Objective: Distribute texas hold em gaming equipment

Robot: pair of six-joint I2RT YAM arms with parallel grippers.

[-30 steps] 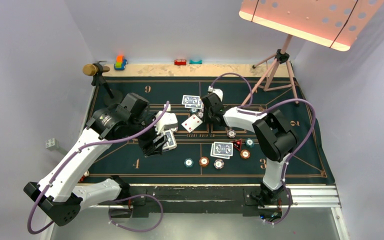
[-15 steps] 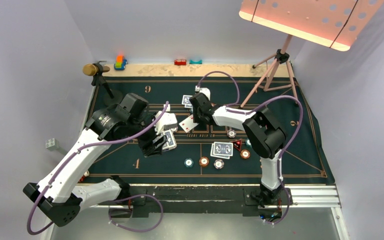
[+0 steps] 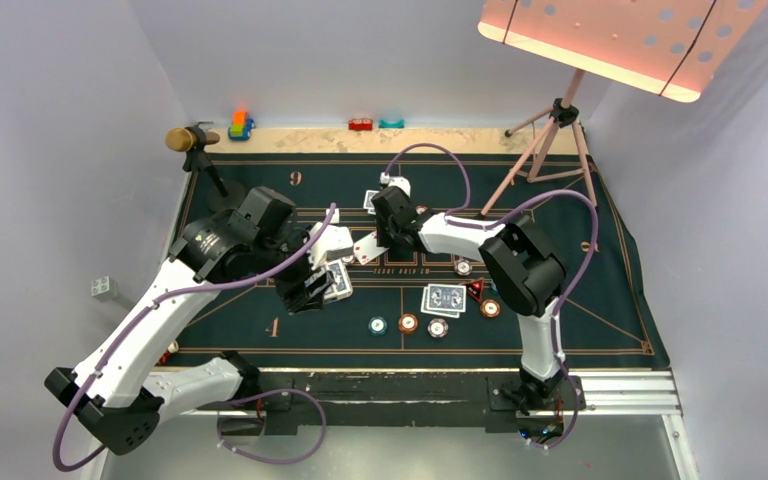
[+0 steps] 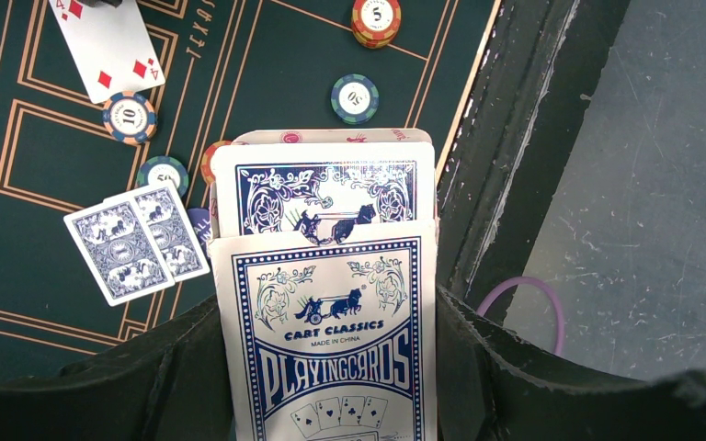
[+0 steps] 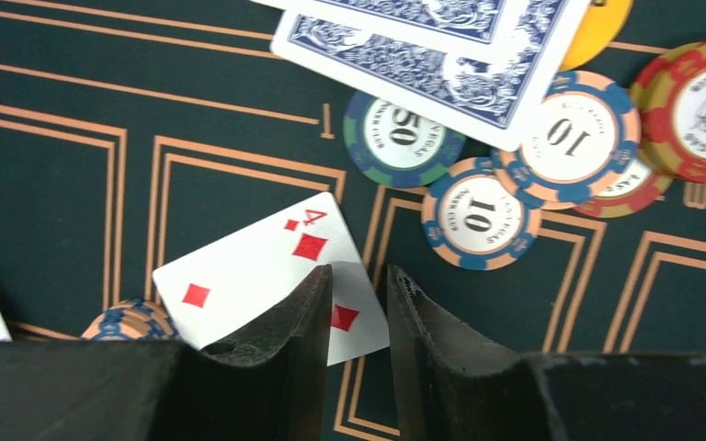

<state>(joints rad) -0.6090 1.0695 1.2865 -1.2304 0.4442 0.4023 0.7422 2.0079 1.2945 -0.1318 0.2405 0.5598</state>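
My left gripper (image 3: 322, 285) is shut on a blue-and-white playing-card box (image 4: 331, 340), with blue-backed cards (image 4: 326, 197) sticking out of its open end, above the green mat. My right gripper (image 3: 381, 242) hovers low over a face-up four of diamonds (image 5: 248, 276). Its jaws (image 5: 360, 273) stand a narrow gap apart with nothing between them, and the left fingertip is over the card's corner. Face-down cards (image 5: 441, 46), a teal 50 chip (image 5: 404, 138), orange-blue 10 chips (image 5: 478, 216) and a yellow disc (image 5: 602, 23) lie just beyond.
Another face-down pair (image 3: 444, 298), several chips (image 3: 408, 323) and a red-black triangle marker (image 3: 475, 290) lie near the mat's front right. A gold-headed microphone (image 3: 180, 139), toy blocks (image 3: 241, 124) and a tripod stand (image 3: 550, 140) line the far edge.
My right gripper has moved left across the mat, and the four of diamonds has slid left with it. The left arm and the card box have not moved.
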